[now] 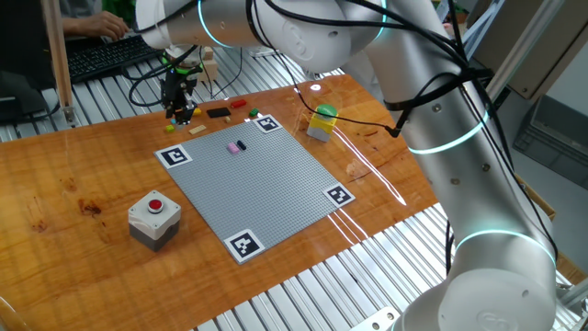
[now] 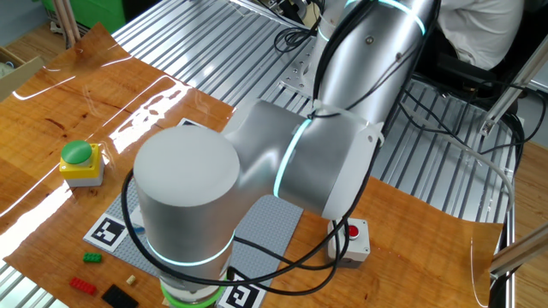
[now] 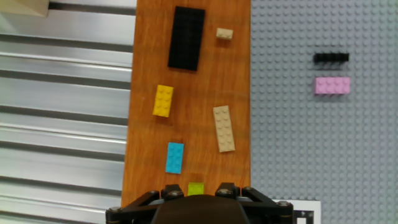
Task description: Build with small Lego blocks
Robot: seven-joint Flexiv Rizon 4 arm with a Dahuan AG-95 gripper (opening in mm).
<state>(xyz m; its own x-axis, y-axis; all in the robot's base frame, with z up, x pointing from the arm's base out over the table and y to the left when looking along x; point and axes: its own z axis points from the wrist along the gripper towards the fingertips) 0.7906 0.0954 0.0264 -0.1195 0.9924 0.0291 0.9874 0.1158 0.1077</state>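
Observation:
In the hand view my gripper stands open low over the wooden table. A lime-green small Lego block lies between its fingers with a gap on each side. Beyond it lie a blue brick, a long tan one, a yellow one, a flat black one and a tiny tan one. On the grey baseplate sit a pink brick and a black brick. From one fixed view the gripper hangs past the plate's far left corner.
A yellow box with a green round top stands right of the plate. A grey box with a red button stands at its near left. A pale wooden block lies on the metal slats beside the table edge. The arm fills the other fixed view.

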